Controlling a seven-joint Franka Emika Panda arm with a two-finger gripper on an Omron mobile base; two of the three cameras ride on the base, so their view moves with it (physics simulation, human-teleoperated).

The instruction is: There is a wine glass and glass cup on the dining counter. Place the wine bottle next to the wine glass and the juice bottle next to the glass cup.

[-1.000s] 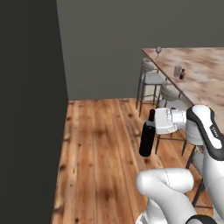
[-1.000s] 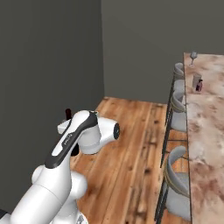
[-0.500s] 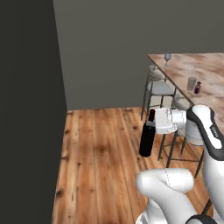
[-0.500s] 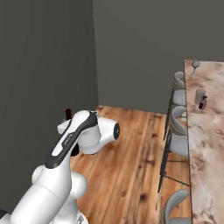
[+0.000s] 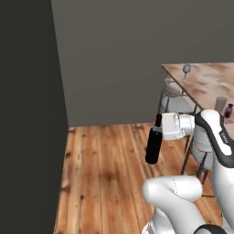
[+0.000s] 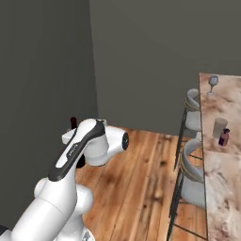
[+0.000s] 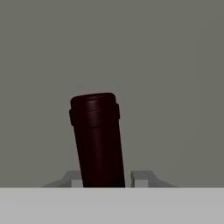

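Carrying is the step we judge to be in hand. In the left base view the gripper (image 5: 161, 132) holds the wine bottle (image 5: 154, 145) by its neck, and the black body hangs below it over the wooden floor (image 5: 105, 169), well apart from the dining counter (image 5: 208, 82). The bottle leans a little, not fully upright. On the counter we see the wine glass (image 5: 186, 69) near the far corner, and closer to us the glass cup (image 5: 220, 103) with the juice bottle (image 5: 228, 110) just beside it. A stool (image 5: 176, 93) stands between the arm and the counter edge.

In the right base view the arm covers most of the bottle; its dark red top rises behind the elbow. The wine glass (image 6: 212, 83) stands near the far end of the counter, well apart from the cup (image 6: 219, 127) and the juice bottle (image 6: 224, 137).

In the hand view the jaws are nearly closed, pressing on both sides of the bottle neck (image 7: 96, 140), which tilts slightly to the left.

To do this step well, we should keep the grip firm, move slowly so the heavy body does not swing, lift it above the stools, and aim for free stone beside the glass, without touching its stem.
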